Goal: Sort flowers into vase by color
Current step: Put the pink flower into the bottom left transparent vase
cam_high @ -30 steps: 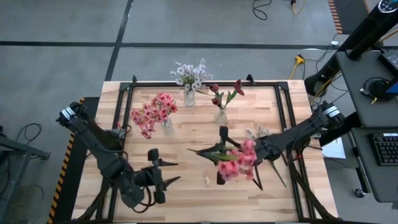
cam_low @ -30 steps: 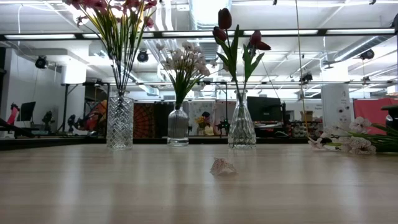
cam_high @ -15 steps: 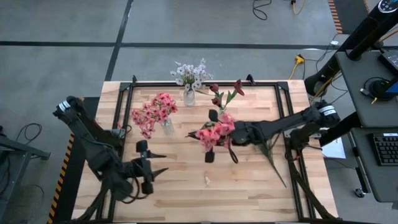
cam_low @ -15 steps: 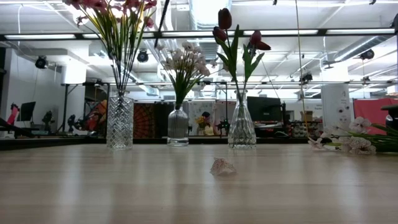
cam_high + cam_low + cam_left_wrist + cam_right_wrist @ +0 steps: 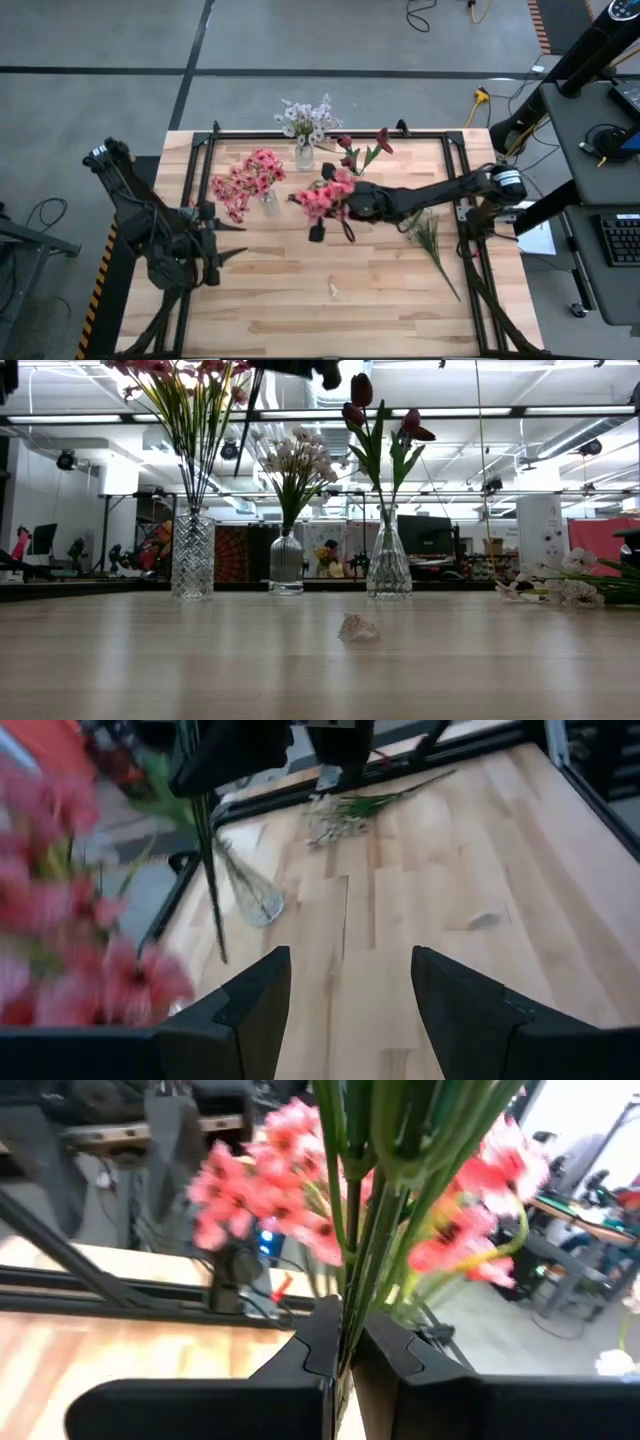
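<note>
Carried further across, the pink flowers [image 5: 322, 196] now hang beside the vases.
Right hand [image 5: 345, 203] pinches their stalks; left hand [image 5: 222, 258] stands spread, well apart, over the tabletop [image 5: 300, 300].

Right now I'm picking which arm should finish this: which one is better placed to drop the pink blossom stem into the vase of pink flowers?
The right. Its end effector is already shut on the pink blossom stem, close beside the glass vase of pink flowers. The left end effector hangs empty, nearer the table's front.
</note>
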